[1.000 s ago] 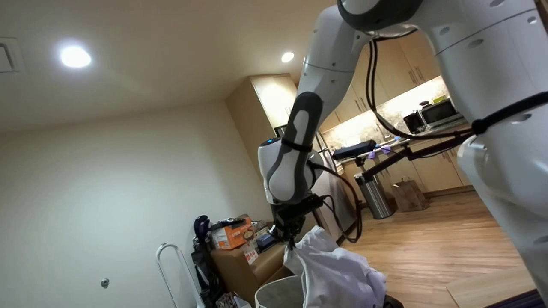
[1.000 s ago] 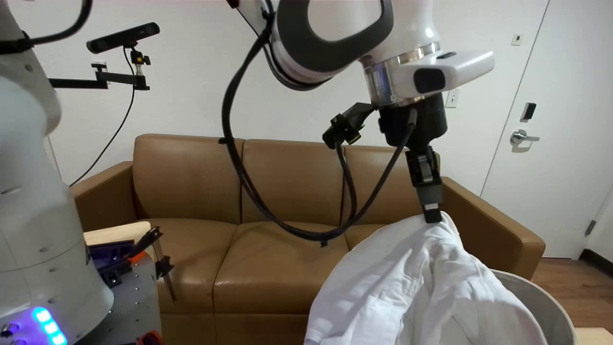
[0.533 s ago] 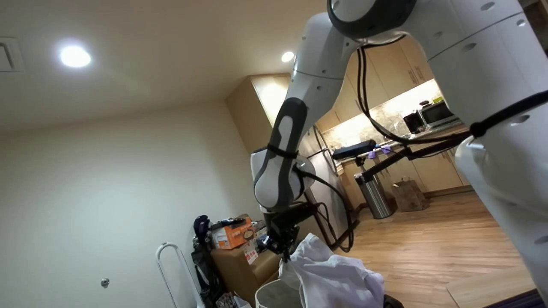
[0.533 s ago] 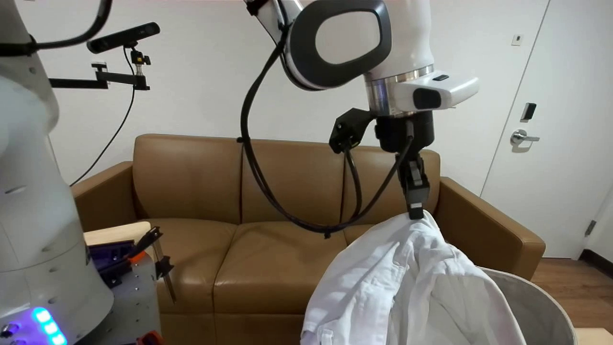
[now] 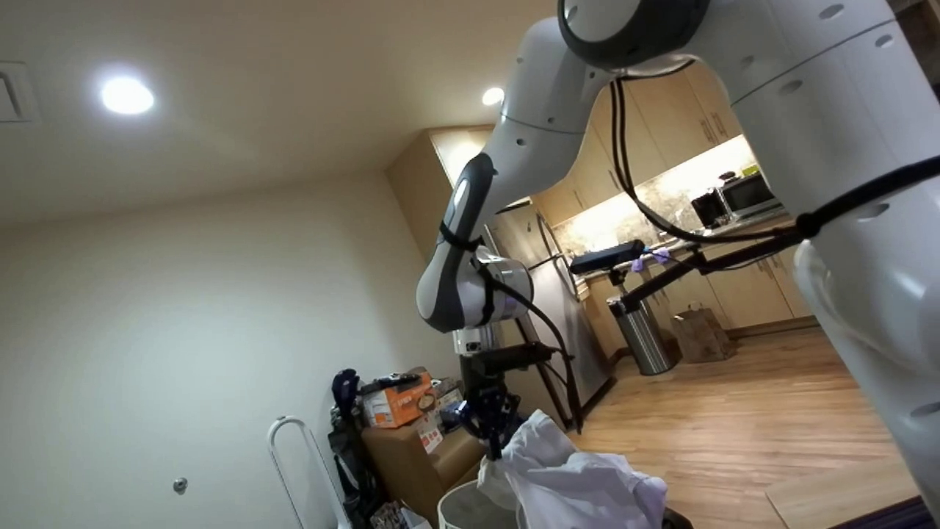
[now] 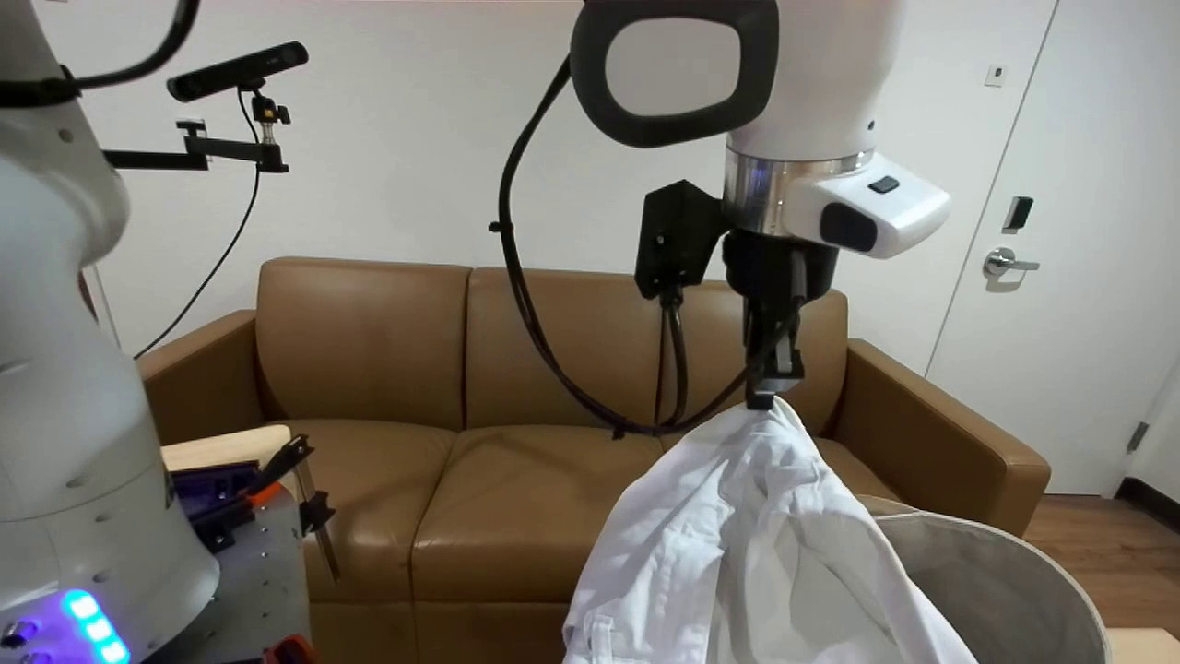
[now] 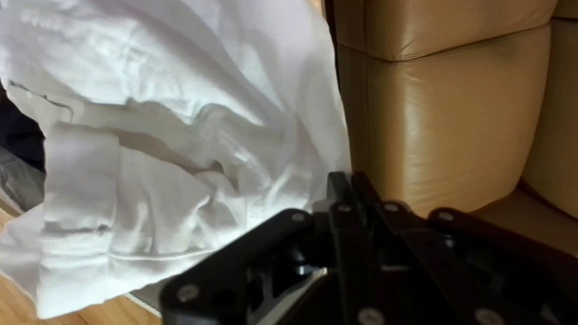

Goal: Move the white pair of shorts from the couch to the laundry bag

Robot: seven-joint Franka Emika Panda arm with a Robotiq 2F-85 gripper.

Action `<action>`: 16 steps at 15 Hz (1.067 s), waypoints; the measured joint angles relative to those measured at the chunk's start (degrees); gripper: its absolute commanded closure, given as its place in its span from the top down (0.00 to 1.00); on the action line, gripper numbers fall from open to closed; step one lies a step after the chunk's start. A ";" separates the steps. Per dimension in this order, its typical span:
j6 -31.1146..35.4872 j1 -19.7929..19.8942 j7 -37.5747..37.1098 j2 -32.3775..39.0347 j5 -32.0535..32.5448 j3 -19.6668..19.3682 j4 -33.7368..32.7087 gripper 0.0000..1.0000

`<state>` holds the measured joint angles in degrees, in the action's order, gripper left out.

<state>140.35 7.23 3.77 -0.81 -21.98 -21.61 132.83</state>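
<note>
Here we are listing, in an exterior view: laundry bag point(image 6: 1005, 576), four o'clock, its bottom hidden; white shorts point(image 6: 728, 544), hanging partly across its mouth; gripper point(image 6: 761, 402), clamping their upper edge.

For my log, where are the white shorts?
In an exterior view, the shorts hang from the fingers, right of centre, in front of the couch, partly hiding the laundry bag.
</note>
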 measured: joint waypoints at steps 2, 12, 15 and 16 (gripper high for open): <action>0.06 0.16 -0.10 -0.06 0.00 0.96 0.17 0.06; 3.56 9.57 2.61 7.86 14.63 -0.48 -3.90 0.07; 11.14 12.06 2.61 12.81 18.48 -1.35 -4.26 0.07; 12.98 12.47 2.61 14.26 18.57 -1.35 -4.24 0.07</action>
<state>153.33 19.71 6.38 13.44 -3.41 -22.97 128.59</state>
